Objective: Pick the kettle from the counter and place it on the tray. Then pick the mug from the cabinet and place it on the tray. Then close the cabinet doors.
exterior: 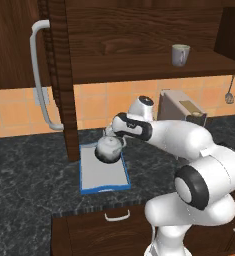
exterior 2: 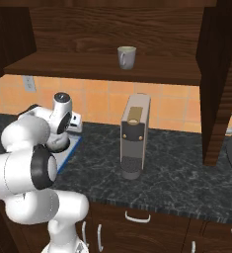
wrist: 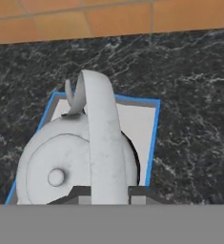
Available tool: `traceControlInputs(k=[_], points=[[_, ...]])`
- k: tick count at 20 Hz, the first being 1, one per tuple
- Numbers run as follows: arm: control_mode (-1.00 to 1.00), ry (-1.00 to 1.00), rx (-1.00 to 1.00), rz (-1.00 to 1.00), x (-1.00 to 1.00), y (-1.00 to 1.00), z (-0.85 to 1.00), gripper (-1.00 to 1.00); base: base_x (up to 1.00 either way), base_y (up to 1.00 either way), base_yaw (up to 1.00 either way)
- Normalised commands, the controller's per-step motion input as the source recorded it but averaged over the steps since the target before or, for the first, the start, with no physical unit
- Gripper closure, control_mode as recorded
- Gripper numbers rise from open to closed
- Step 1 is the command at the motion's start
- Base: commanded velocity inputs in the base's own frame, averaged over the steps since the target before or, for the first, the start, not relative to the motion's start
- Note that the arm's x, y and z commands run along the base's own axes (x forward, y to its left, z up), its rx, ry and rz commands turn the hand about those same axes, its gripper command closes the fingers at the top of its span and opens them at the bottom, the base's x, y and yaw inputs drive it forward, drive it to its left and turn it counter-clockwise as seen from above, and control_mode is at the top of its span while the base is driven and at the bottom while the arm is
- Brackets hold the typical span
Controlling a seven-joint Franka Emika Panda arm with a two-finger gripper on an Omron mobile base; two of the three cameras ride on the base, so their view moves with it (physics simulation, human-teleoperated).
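The silvery-white kettle (exterior: 109, 149) hangs by its arched handle (wrist: 101, 133) in my gripper (exterior: 110, 135), which is shut on the handle's top. It is over the far half of the blue-rimmed tray (exterior: 105, 177) on the dark counter (exterior: 29, 170); whether it touches the tray I cannot tell. In the hand view the gripper (wrist: 105, 193) sits just above the kettle (wrist: 61, 167), with the tray (wrist: 139, 128) beneath. The beige mug (exterior: 180, 54) (exterior 2: 127, 57) stands on the cabinet shelf (exterior: 139, 65). Both cabinet doors stand open: the left door (exterior: 59, 75) with its grey bar handle (exterior: 39, 75), and the right door (exterior 2: 218, 79).
A coffee machine (exterior: 181, 107) (exterior 2: 134, 136) stands on the counter right of the tray, near my forearm. Below the counter edge is a drawer with a white handle (exterior: 117, 216). Utensils (exterior: 234, 92) hang at the far right wall.
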Motion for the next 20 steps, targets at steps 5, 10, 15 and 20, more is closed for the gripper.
traceControlInputs(k=[5,10,15,20], points=[[-1.00,0.00,0.01,-0.06,0.21,0.50,-0.52,1.00,0.00,0.00,0.00],[-1.00,0.00,0.03,-0.06,0.24,0.18,-0.39,1.00,0.00,0.00,0.00],[-1.00,0.00,0.00,-0.02,0.00,0.00,-0.14,-1.00,0.00,0.00,0.00],[-1.00,0.02,0.00,0.00,0.00,0.00,0.11,-1.00,0.00,0.00,0.00]])
